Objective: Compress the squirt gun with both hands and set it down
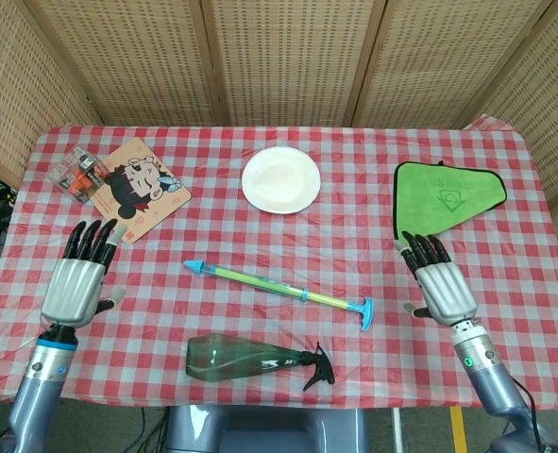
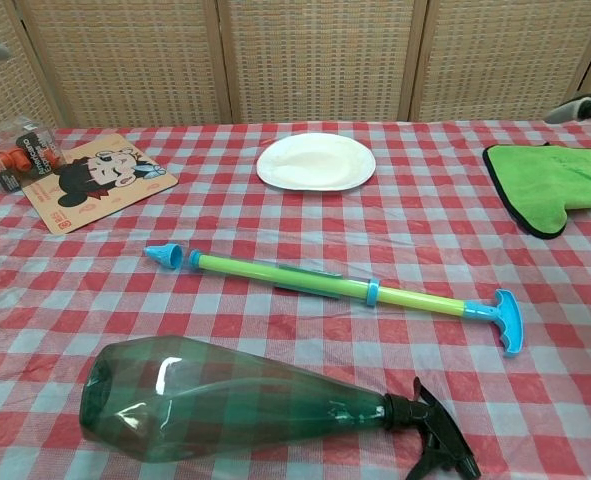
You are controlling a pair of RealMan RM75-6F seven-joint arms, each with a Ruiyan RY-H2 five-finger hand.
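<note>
The squirt gun lies flat on the checked tablecloth, a thin green tube with a blue nozzle at its left end and a blue T-handle at its right end. My left hand hovers far to the left of the nozzle, fingers spread and holding nothing. Well clear of the handle on the right, my right hand also has its fingers spread and empty. In the chest view only fingertips show at the frame's right edge.
A green spray bottle lies on its side near the front edge. Further back sit a white plate, a cartoon mat, a small packet and a green cloth.
</note>
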